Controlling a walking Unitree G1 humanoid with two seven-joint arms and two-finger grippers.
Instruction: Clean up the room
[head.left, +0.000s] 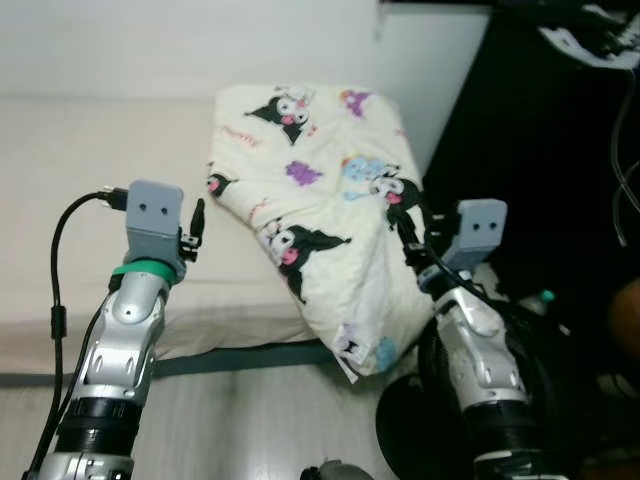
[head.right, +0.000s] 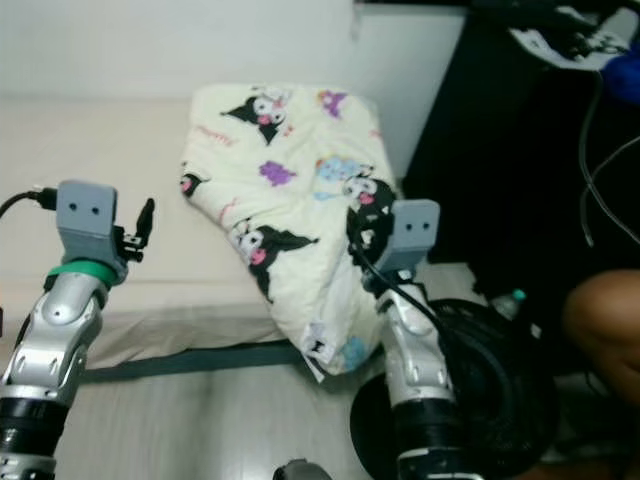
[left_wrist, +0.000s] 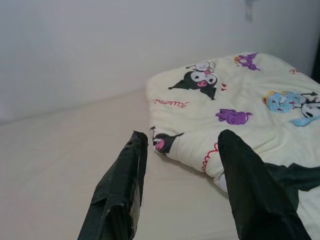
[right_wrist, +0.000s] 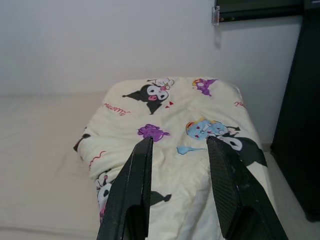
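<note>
The bed (head.left: 70, 180) took up the left and middle of the head views, its pale mattress bare along the left. On its right end lay the folded blanket (head.left: 320, 190), cream with cartoon prints, slumped crookedly so that its lower corner hung over the mattress edge toward the floor at the bottom centre. A dark fan (head.right: 480, 400) stood on the floor at the lower right, just beside the hanging corner.

The right gripper (right_wrist: 177, 192) hovered over the blanket's right side, fingers spread and nothing between them. The left gripper (left_wrist: 182, 187) was raised at centre left over bare mattress, near the blanket's left edge, fingers likewise parted and empty.

The step in hand looked like squaring the blanket on the bed. Doing it well would call for each gripper to pinch a firm fold at opposite edges, then lift together so the drooping corner clears the fan and the soft cloth does not sag out of one grip.
</note>
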